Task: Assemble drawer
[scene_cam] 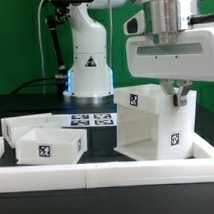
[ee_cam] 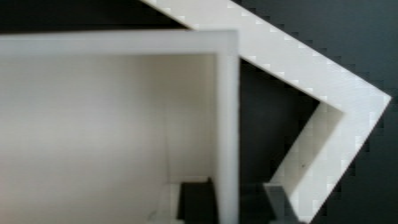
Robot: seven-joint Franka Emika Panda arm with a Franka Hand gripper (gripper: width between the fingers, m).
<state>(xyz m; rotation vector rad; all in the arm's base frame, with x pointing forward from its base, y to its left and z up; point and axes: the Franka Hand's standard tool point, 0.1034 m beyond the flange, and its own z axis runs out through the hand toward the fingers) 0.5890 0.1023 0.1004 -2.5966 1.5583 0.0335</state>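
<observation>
Exterior view: the tall box casing [scene_cam: 151,121] stands upright on the black desk [scene_cam: 100,147] toward that view's right, its tag facing the camera low on the front. The claw [scene_cam: 178,93] hangs straight down onto the casing's upper rim partway along its right side. Two small open-top trays sit well apart from it on the view's left, the front tray [scene_cam: 48,144] showing its tag and the back tray [scene_cam: 24,126] touching it from behind. Between trays and casing, farther back, the marker board [scene_cam: 92,119] lies flat. A low white rail [scene_cam: 107,175] runs along the front.

Wrist view: the dark fingers [ee_cam: 196,205] straddle one thin casing wall [ee_cam: 228,110]. They pinch it rather than merely bracket it.
</observation>
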